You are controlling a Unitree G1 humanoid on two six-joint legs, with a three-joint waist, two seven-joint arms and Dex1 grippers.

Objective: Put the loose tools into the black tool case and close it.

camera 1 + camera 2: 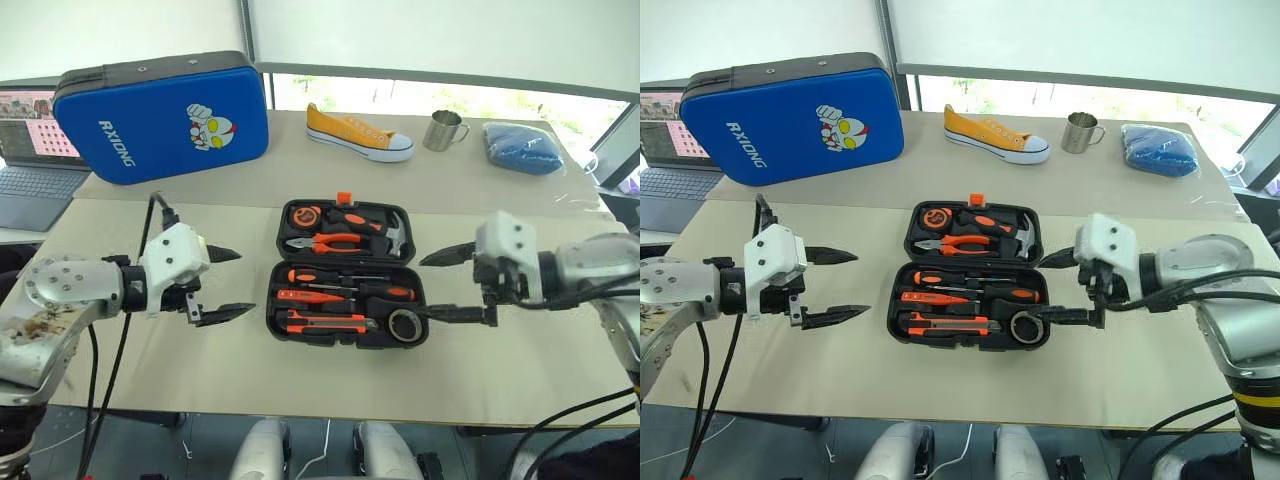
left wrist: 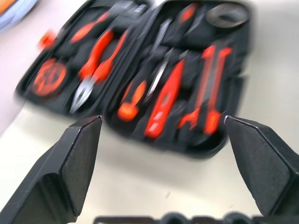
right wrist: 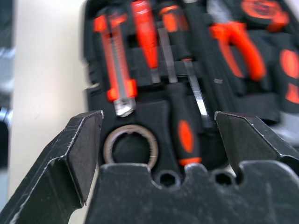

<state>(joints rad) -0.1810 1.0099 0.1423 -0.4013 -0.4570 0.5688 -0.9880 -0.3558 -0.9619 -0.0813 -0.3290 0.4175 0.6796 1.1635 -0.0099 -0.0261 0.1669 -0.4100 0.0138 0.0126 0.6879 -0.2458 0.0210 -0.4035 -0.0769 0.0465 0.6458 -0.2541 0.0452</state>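
The black tool case (image 1: 272,318) lies open at the middle of the table, its orange latch (image 1: 344,198) on the far edge. Its near half holds two screwdrivers (image 1: 388,292), the orange tester pen (image 1: 303,296), the utility knife (image 1: 325,322) and the grey tape roll (image 1: 404,324). Pliers, a hammer and a tape measure sit in the far half. My left gripper (image 1: 238,284) hovers open and empty just left of the case. At the case's right end my right gripper (image 1: 428,288) is open and empty, over the tape roll (image 3: 108,149).
A big blue cartoon zip case (image 1: 165,115) stands at the back left, a laptop (image 1: 35,170) beside it. A yellow shoe (image 1: 358,132), a metal mug (image 1: 442,130) and a blue cloth (image 1: 522,147) line the back. Bare tabletop surrounds the case.
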